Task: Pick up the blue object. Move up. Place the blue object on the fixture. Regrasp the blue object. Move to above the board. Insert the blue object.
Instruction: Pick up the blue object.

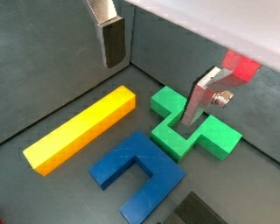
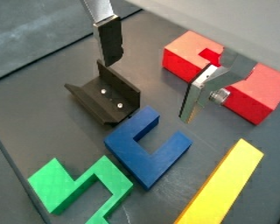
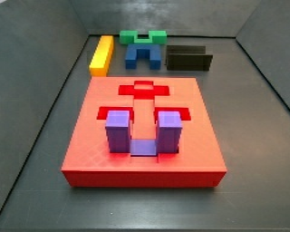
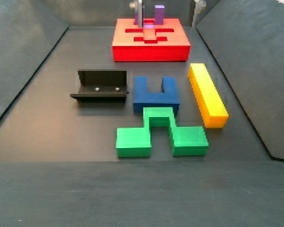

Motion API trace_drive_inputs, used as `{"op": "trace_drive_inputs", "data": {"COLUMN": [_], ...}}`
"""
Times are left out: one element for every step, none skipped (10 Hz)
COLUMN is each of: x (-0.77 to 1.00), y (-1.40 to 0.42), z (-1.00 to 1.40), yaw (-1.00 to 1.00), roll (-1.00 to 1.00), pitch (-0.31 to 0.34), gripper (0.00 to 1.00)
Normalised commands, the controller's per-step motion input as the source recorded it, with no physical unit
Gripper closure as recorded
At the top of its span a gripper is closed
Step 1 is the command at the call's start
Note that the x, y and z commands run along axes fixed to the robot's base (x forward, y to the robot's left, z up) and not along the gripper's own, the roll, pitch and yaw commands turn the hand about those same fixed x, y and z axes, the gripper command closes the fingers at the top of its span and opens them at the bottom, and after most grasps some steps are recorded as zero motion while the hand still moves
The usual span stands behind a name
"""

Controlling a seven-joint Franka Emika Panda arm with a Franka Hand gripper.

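The pincer hangs open and empty above the blue object, which lies flat on the tabletop at lower centre of a wrist view, between the fixture and yellow bar. It looks rigid, light, smooth-faced; I'd pinch across one prong.
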Motion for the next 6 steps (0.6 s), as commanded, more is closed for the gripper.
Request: {"op": "trace_drive_inputs", "data": {"x": [0.78,1.0,1.0,1.0,1.0,1.0], "y": [-0.16,-0.2,-0.21,-0.27,-0.24,-0.23], "z": [-0.27,-0.33,-0.38,-0.38,-0.38,-0.4], "yaw": [-0.07,-0.03,0.0,0.0,0.01,0.01], "roll": [-0.03,0.0,0.0,0.02,0.01,0.01], "pitch": [0.0,0.019,0.021,0.023,0.023,0.027], "gripper": [0.0,0.0,0.0,0.0,0.0,0.0]}}
